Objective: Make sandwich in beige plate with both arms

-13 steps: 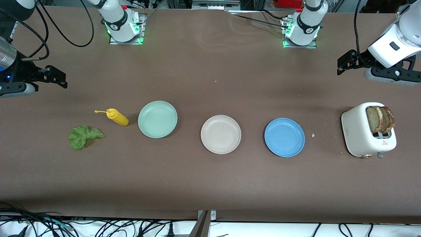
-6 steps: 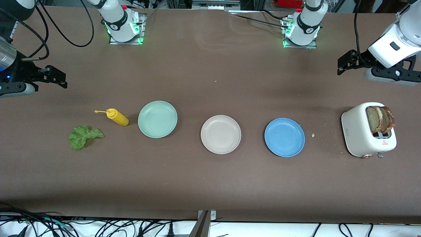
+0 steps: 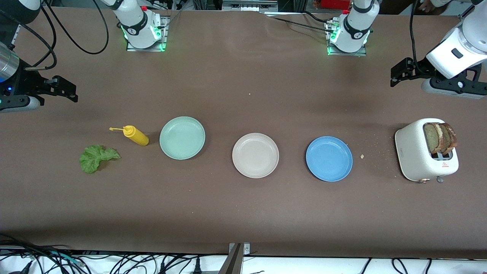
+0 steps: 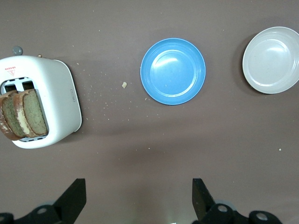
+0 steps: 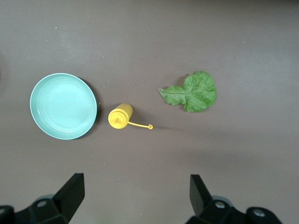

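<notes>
The beige plate [image 3: 255, 155] sits bare at mid-counter, between the blue plate [image 3: 329, 158] and the mint-green plate [image 3: 182, 137]; no sandwich is assembled yet. Its central spot likely lets either arm reach it.

Ingredients are split by arm. Two bread slices [image 3: 440, 137] stand upright in the slots of the white toaster [image 3: 422, 152] at the left arm's end, edges exposed, presumably so fingers can pinch them from above. The lettuce leaf [image 3: 97, 158] lies flat on the counter [image 3: 243, 213] at the right arm's end, with a yellow squeeze bottle [image 3: 136, 136] on its side between leaf and mint-green plate.

Left gripper [image 4: 139, 196]: fingers spread wide, holding nothing, hovering over bare counter. In its wrist view the toaster lies off toward one finger, the blue plate well ahead of the gap between both.

Right gripper [image 5: 136, 193]: fingers likewise wide apart and empty, over bare counter; bottle and leaf lie ahead of the gap, neither between the fingers.

Judgement: starting state, both arms waiting.
</notes>
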Controlling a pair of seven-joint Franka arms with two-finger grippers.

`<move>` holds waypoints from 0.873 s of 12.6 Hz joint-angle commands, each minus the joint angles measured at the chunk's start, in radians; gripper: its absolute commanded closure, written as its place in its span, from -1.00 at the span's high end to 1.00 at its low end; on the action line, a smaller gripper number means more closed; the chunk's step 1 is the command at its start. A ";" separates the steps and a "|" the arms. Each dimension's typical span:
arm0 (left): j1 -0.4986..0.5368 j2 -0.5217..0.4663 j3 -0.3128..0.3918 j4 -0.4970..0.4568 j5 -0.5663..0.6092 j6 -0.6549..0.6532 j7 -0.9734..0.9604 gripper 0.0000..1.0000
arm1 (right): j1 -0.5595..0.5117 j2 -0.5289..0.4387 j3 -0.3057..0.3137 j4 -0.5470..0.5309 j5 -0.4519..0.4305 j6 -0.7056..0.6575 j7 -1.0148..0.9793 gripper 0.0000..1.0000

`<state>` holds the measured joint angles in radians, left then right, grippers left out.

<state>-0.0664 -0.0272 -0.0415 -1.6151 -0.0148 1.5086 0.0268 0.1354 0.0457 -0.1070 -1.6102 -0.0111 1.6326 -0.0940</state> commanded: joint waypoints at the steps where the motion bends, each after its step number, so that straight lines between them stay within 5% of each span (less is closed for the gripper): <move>1: 0.010 0.010 0.002 0.024 0.021 -0.022 0.025 1.00 | 0.006 0.003 0.000 0.018 -0.004 -0.014 0.017 1.00; 11: 0.010 0.010 0.002 0.024 0.021 -0.022 0.024 1.00 | 0.004 0.008 -0.002 0.018 -0.004 -0.004 0.043 1.00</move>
<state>-0.0574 -0.0272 -0.0405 -1.6151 -0.0148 1.5072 0.0275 0.1354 0.0458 -0.1070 -1.6102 -0.0111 1.6326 -0.0796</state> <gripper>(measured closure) 0.000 0.000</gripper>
